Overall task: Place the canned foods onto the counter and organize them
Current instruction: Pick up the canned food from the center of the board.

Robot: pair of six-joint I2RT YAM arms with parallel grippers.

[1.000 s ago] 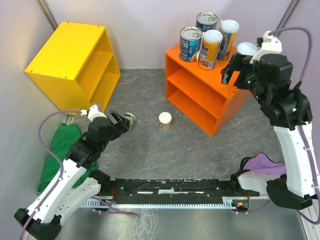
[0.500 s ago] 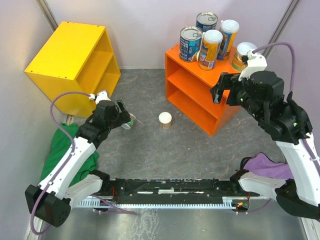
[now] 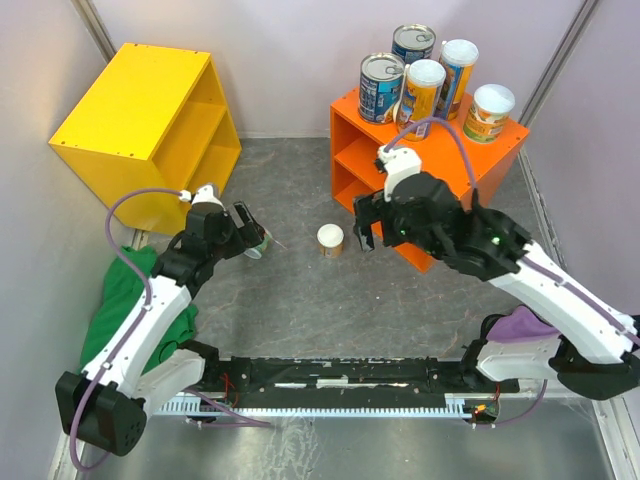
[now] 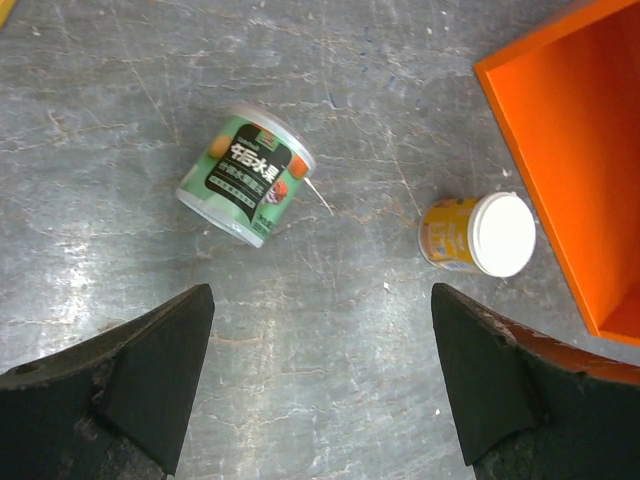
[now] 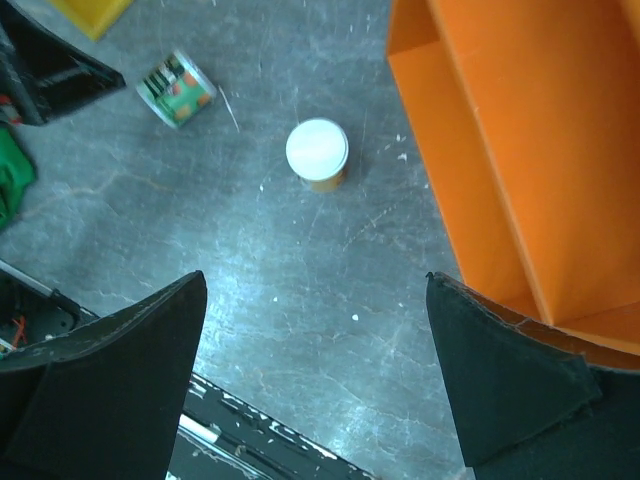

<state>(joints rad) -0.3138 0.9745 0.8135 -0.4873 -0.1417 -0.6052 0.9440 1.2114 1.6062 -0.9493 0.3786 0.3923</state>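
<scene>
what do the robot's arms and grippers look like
The left arm and right arm have glossy white shells with black joints and wrist housings. A thin lilac cable loops outside each one. The left gripper and right gripper each carry two matte black, wedge-shaped fingers.

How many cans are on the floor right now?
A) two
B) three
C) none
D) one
A: a green can lies on its side and a yellow can stands upright on the floor; no others are down there.
</scene>
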